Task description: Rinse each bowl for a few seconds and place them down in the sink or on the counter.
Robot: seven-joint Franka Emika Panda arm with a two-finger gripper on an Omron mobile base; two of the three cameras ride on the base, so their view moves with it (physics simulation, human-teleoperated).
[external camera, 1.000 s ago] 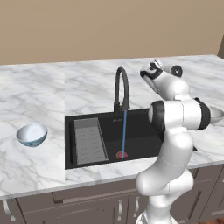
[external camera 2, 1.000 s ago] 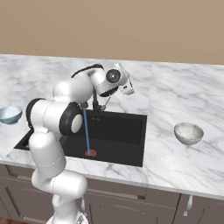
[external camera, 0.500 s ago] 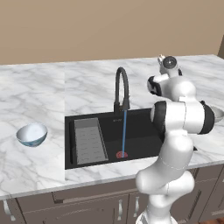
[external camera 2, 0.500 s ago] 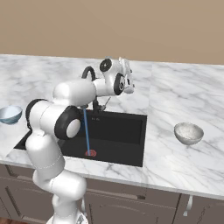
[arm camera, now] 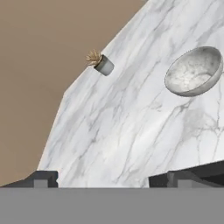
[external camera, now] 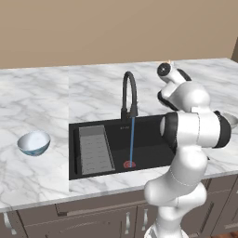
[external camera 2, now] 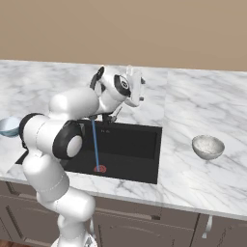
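The speckled greyish-white bowl (external camera 2: 208, 146) stands upright on the counter (external camera 2: 193, 101) right of the sink (external camera 2: 128, 140); it also lies at the upper right of the hand view (arm camera: 194, 71). The other bowl (external camera: 33, 142), white inside and pale blue outside, sits on the counter left of the sink (external camera: 153, 139). My gripper (external camera 2: 137, 81) hangs open and empty above the counter behind the sink's right end, well apart from both bowls. In the hand view my gripper (arm camera: 103, 181) shows its dark fingertips (arm camera: 41, 178) spread wide. A thin blue stream of water (external camera: 131, 139) runs from the black faucet (external camera: 130, 93) onto the red drain ring (external camera: 129, 164).
A grey ridged tray (external camera: 95, 148) lies in the sink's left part. A small potted plant (arm camera: 101, 62) stands far back on the counter by the tan wall. My arm's white links rise over the sink's right side. Brown cabinets run below the counter.
The hand has swung right, away from the faucet, and turned toward the right counter. The gripper stays open. The bowls have not moved and the water keeps running.
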